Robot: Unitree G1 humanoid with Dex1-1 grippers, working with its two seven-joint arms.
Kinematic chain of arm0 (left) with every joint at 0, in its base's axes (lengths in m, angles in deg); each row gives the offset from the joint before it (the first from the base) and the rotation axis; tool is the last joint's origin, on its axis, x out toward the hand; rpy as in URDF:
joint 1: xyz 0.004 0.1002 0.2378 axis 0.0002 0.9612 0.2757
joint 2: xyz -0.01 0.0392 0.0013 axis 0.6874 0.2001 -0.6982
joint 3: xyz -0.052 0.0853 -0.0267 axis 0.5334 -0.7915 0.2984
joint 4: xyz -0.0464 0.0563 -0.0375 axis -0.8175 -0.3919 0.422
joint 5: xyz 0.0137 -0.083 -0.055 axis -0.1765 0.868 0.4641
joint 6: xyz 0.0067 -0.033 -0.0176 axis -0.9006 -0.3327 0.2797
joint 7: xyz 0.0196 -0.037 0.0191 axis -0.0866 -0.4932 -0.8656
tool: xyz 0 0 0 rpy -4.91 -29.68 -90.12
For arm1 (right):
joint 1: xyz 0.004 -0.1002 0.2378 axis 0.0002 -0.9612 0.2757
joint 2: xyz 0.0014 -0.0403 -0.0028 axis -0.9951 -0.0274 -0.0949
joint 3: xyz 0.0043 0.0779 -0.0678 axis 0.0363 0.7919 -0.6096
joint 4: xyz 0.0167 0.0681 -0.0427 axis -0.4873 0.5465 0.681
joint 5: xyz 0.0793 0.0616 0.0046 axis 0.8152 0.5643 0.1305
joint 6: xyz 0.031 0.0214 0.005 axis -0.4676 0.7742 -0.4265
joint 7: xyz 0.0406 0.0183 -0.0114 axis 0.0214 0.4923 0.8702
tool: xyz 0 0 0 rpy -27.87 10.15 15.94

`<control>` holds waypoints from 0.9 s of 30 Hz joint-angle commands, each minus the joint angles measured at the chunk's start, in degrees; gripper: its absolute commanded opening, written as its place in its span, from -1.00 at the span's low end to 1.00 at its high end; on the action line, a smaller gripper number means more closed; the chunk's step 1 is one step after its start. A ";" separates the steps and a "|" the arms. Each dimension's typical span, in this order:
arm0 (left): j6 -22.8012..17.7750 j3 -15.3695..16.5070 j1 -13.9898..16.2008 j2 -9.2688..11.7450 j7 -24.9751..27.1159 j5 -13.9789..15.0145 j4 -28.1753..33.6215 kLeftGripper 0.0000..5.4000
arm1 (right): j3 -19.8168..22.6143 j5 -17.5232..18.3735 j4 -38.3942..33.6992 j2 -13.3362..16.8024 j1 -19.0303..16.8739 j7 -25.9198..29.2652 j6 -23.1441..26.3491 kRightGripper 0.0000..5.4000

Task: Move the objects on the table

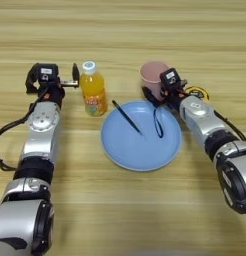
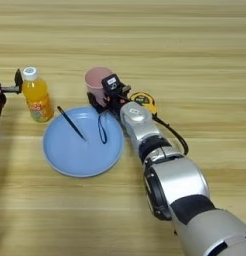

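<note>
My left gripper [image 1: 75, 75] sits just left of the bottle [image 1: 93, 95], which stands upright beside the blue plate [image 1: 140, 150]; I can't tell its finger state. My right gripper [image 1: 152, 95] is by the pink cup [image 1: 153, 75], fingers unreadable. Pen [image 1: 127, 118] and cord loop [image 1: 158, 122] lie on the plate. Tape measure [image 2: 144, 100] lies behind my right wrist.

We count one orange-drink bottle [image 1: 93, 95] with a white cap, one pink plastic cup [image 1: 153, 76], one round blue plate [image 1: 140, 136], one thin black stick [image 1: 127, 117] and one yellow-and-black tape measure [image 2: 144, 102] with one black cord loop [image 1: 158, 122]. We see two grippers, left gripper [image 1: 74, 75] and right gripper [image 1: 151, 95].
</note>
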 commanded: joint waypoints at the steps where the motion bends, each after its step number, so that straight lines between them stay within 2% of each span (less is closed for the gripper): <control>1: -0.40 -0.26 0.16 -0.02 -0.10 -0.64 0.66 1.00 | 0.52 -0.52 1.02 0.22 0.79 0.08 1.77 0.58; 3: -0.38 -0.23 0.15 0.00 -0.09 -0.63 0.62 1.00 | 1.00 -0.22 1.10 0.07 0.76 0.27 2.51 0.73; 10: -0.38 -0.24 0.07 -0.02 -0.12 -0.65 0.53 1.00 | 1.81 0.04 0.80 0.04 0.77 0.96 3.20 1.00; 27: -0.37 -0.37 -0.11 -0.20 -0.30 -0.77 0.37 1.00 | 3.76 1.19 -0.33 0.13 0.37 2.13 2.99 1.00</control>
